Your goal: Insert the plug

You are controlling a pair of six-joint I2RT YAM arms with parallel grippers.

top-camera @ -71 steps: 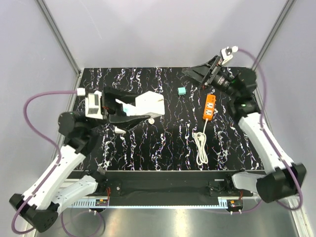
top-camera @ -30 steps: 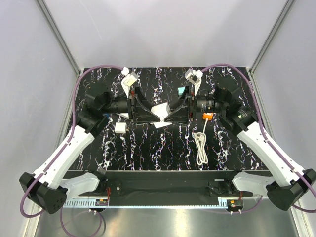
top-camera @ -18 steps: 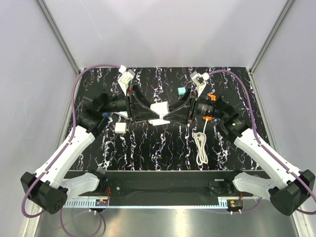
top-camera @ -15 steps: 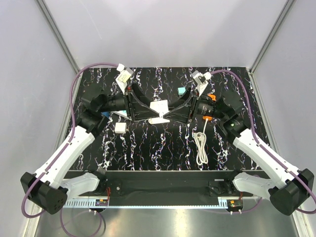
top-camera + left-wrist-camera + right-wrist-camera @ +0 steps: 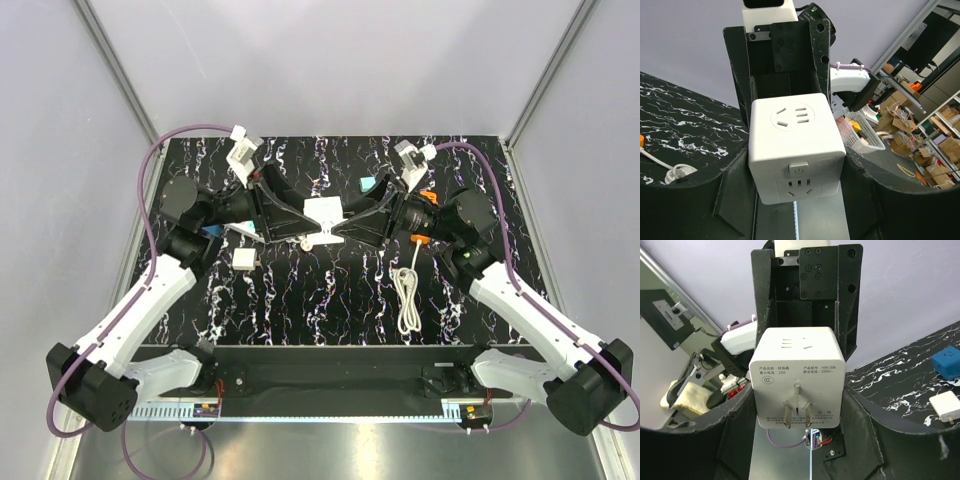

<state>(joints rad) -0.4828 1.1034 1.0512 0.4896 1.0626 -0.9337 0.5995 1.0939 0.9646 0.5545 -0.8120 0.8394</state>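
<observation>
The plug (image 5: 323,213) hangs in the air over the middle of the bench (image 5: 300,300), caught between 2 hands that meet head-on. The left hand (image 5: 303,220) grasps it from one side and the right hand (image 5: 347,220) from the other, each with its 2 fingers pressed on opposite faces of the white cube. In the left wrist view the plug (image 5: 795,145) shows a socket face on top and a power button on the near side; in the right wrist view it (image 5: 797,385) turns its 3 metal pins towards the camera (printed ratings sit just above them). Below and to the right, an orange strip (image 5: 428,197) lies on the bench, mostly hidden by the right arm, with its white cord (image 5: 407,298) coiled nearer the bases. A teal cube (image 5: 368,184) sits behind the hands, and a small white adapter (image 5: 243,259) lies under the left arm.
</observation>
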